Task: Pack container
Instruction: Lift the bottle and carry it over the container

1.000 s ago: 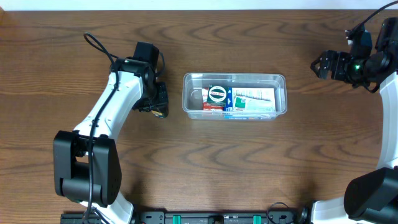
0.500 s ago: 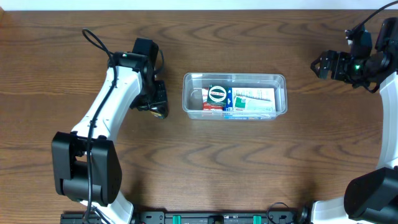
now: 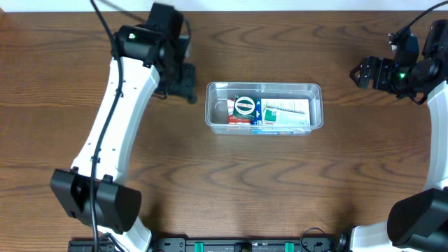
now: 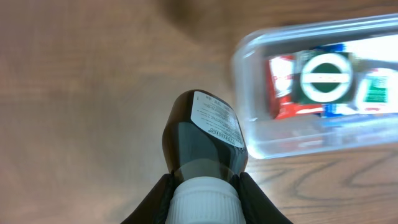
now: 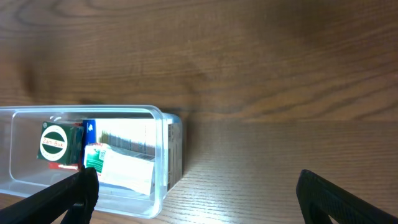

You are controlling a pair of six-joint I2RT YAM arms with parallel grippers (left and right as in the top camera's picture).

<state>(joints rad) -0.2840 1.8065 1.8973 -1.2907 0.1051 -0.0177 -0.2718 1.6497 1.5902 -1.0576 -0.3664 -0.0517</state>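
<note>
Since a second ago, we note the left arm has swung up and away from the tabletop: its left gripper (image 3: 185,78) sat lower beside the container's left end, and now hangs nearer the far-left corner of the container (image 3: 264,106). Container and right arm unchanged.

Left wrist view: the jaws are pinching a dark bottle (image 4: 202,140) at its white cap (image 4: 204,202), one finger on each side. Bottle points away from the camera, with a white printed label (image 4: 217,119) on its shoulder. It is clear of the wooden table (image 3: 280,182), just beside the container's left wall and not over it.

Container: clear tub, in the middle of the table, long side running left to right. Inside we see packets (image 3: 269,110) lying flat: one with a round green-and-white mark, a red one, and a green-and-white one to the right. Blue edges show between them.

Right gripper (image 3: 358,73): well apart from the container, at the far right, fingers spread wide, nothing between them. Right wrist view looks over the container's right end.
</note>
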